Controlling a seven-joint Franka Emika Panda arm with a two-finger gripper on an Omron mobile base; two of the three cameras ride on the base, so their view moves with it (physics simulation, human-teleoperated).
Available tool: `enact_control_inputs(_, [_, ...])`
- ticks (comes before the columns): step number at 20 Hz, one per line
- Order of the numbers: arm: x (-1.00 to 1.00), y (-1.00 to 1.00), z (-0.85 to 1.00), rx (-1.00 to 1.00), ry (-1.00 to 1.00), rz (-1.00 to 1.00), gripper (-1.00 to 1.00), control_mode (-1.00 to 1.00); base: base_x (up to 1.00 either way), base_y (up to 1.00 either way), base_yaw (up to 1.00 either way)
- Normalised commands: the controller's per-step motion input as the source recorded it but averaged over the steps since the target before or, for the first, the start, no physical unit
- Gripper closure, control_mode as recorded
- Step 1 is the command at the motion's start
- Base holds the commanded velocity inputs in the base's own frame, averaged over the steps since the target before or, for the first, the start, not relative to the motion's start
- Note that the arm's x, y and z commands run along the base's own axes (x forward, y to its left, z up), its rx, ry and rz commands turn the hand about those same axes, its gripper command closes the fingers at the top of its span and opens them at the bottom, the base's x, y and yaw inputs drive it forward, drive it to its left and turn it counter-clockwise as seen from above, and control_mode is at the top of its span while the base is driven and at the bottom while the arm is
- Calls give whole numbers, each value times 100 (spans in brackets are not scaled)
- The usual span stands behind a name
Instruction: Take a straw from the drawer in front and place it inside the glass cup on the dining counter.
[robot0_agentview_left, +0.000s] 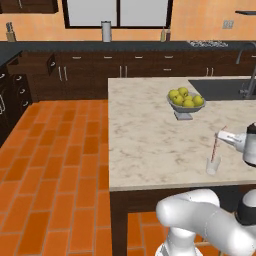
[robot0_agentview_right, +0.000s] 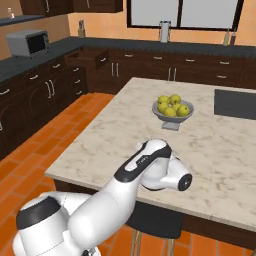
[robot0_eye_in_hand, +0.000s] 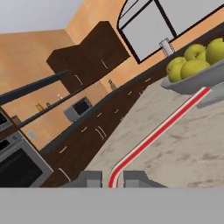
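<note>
Jaws of the gripper (robot0_eye_in_hand: 114, 180) clenched on the red-pink straw (robot0_agentview_left: 216, 144), its lower end standing tilted inside the glass cup (robot0_agentview_left: 213, 166) on the marbled desk (robot0_agentview_left: 145, 135).

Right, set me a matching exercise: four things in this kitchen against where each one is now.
Things:
1. straw
2. glass cup
3. fruit bowl
4. drawer

Places:
A. pulled open in the far cabinets
B. standing near the dining counter's near edge
C. pinched in the shut hand, lower end in the cup
D. mid-counter, holding yellow-green fruit

Pairs: 1-C, 2-B, 3-D, 4-A
</note>
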Motion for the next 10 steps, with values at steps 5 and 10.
enact_control_inputs(5, [17, -21, -29, 0, 0, 0, 100, -100, 0, 0, 0])
enact_control_inputs(10, [8, -18, -34, 0, 0, 0, 100, -100, 0, 0, 0])
